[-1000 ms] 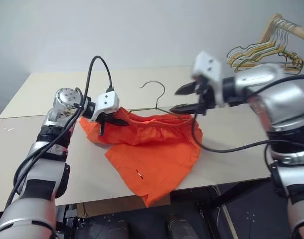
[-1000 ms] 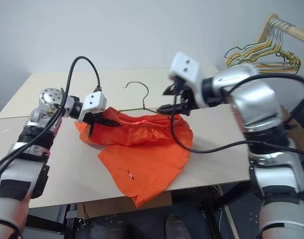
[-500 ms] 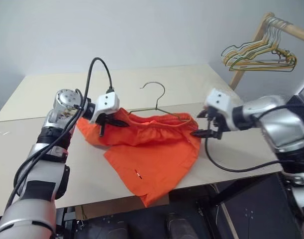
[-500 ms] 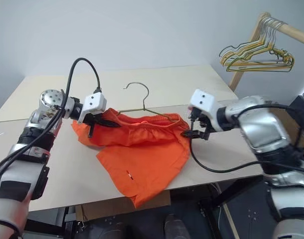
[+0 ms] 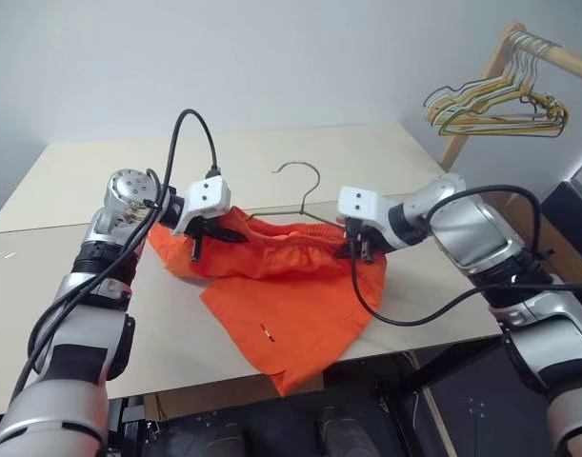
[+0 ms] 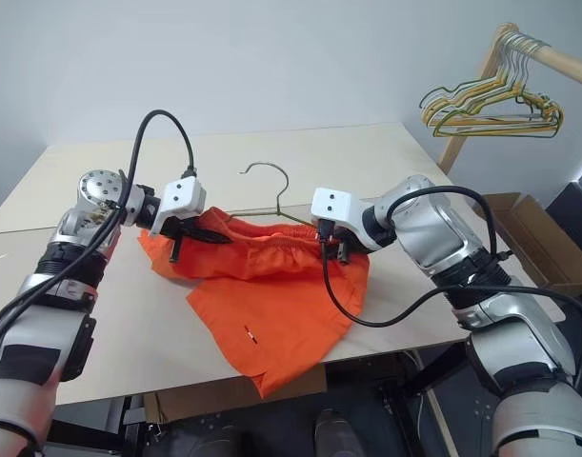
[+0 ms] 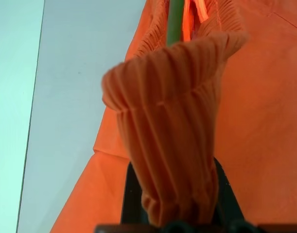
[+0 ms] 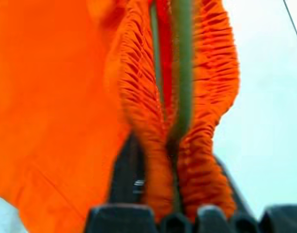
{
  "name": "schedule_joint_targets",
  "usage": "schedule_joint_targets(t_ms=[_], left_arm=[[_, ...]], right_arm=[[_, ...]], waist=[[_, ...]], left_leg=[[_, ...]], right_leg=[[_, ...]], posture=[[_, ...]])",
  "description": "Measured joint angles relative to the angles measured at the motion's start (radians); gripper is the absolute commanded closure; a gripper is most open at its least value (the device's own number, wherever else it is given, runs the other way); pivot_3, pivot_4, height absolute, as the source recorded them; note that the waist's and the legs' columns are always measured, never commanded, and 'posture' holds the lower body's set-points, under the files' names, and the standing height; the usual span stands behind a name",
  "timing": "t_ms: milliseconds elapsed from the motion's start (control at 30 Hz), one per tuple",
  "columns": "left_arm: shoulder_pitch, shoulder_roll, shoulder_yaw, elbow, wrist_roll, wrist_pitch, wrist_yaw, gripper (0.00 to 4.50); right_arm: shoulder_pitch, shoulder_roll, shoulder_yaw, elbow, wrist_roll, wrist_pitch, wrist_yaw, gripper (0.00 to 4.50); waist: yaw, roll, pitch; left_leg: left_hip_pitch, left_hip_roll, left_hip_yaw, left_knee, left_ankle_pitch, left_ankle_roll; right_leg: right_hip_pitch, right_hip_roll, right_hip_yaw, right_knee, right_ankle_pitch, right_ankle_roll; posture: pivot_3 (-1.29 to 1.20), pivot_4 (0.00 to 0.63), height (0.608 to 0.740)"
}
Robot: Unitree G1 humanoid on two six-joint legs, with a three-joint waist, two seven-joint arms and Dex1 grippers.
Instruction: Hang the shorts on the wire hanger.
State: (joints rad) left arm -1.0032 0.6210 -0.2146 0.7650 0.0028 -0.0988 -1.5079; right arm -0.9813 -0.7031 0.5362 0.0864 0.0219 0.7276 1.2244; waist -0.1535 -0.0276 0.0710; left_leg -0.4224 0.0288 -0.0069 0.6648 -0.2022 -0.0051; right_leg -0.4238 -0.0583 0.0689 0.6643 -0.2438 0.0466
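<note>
**Two grippers pinching the waistband**

I see the left gripper (image 5: 203, 231) pinched on the gathered waistband at the left end of the shorts (image 5: 291, 286), fabric bunched between its fingers (image 7: 133, 204). My right gripper (image 5: 359, 249) is pressed together on the waistband at the right end, with the wire hanger (image 5: 305, 190) running through the band. The shorts lie on the desk (image 5: 71, 314), one leg hanging over its front edge. The hanger's hook rises behind the waistband.
</note>
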Motion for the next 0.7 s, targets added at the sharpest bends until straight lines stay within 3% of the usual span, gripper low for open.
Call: schedule_joint_targets(t_ms=[133, 433, 600, 700], left_arm=[[0.0, -0.003, 0.0, 0.0, 0.0, -0.015, -0.003, 4.5], [0.0, -0.023, 0.063, -0.034, -0.087, 0.017, -0.001, 1.8], [0.0, -0.031, 0.208, -0.139, -0.252, 0.222, 0.068, 0.13], [0.019, -0.032, 0.303, -0.291, -0.361, 0.35, 0.152, 0.06]], right_arm=[[0.002, -0.009, 0.0, -0.009, -0.009, -0.006, 0.026, 4.47], [0.149, -0.071, -0.066, -0.135, 0.064, 0.124, 0.046, 4.5], [0.326, -0.109, -0.233, -0.293, 0.149, 0.336, -0.047, 4.5], [0.459, -0.101, -0.37, -0.389, 0.196, 0.487, -0.139, 4.5]], waist=[[0.0, 0.0, 0.0], [0.001, 0.0, 0.0], [0.001, 0.0, 0.0], [0.003, 0.0, 0.0]], left_leg=[[0.0, 0.0, 0.0, 0.0, 0.0, 0.0], [0.0, 0.0, -0.001, 0.0, 0.0, 0.0], [0.0, 0.0, -0.002, 0.0, 0.0, 0.0], [0.0, 0.0, -0.002, 0.0, 0.0, 0.0]], right_leg=[[0.0, 0.0, 0.0, 0.0, 0.0, 0.0], [0.0, 0.0, 0.0, 0.0, 0.0, 0.0], [0.0, 0.0, -0.001, 0.0, 0.0, 0.0], [0.001, 0.0, 0.0, 0.0, 0.0, 0.001]], posture=[[-0.11, 0.0, 0.74], [-0.12, 0.009, 0.74], [-0.13, 0.022, 0.74], [-0.14, 0.037, 0.74]])
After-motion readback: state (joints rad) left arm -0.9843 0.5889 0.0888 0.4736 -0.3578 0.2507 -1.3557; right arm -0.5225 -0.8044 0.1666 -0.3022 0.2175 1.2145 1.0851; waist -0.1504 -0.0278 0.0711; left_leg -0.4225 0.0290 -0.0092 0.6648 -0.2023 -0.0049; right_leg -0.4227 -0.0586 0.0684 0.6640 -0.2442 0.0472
